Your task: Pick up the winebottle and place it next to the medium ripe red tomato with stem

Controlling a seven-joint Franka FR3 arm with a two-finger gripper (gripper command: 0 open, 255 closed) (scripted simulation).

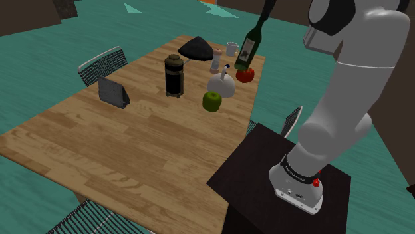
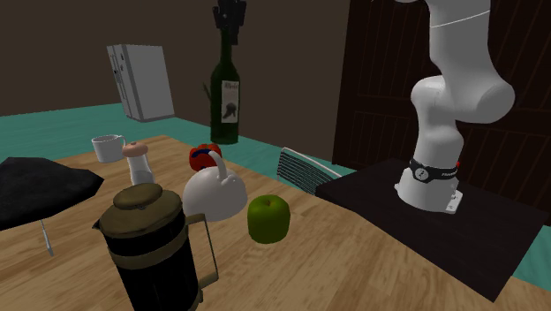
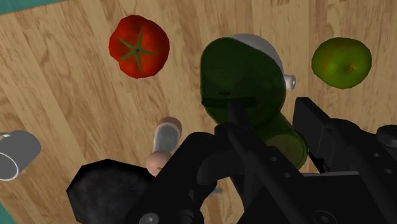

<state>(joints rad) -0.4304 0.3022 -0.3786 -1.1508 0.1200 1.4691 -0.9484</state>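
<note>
The black gripper (image 2: 230, 23) pinches the green wine bottle (image 1: 249, 48) by its neck, in the air above the white kettle near the wooden table's (image 1: 100, 149) edge. Teal floor (image 1: 46, 50) spreads all around it.

- Wine bottle (image 1: 249, 48), upper centre-right of the shoulder view: dark green, with a pale label bearing a dark figure.
- Tomato (image 3: 139, 46): red, with a green star-shaped stem.
- Apple (image 1: 212, 101): green.
- Table (image 1: 100, 146): light brown wood grain, in planks.
- Coffee press (image 2: 159, 256), lower left of the second exterior view: black, with a dull brown lid and bands.
- Mug (image 2: 108, 147): white.
- Floor (image 1: 40, 60): teal.
- Arm (image 1: 339, 113): white.
- Stand (image 1: 259, 173): near black.
</note>
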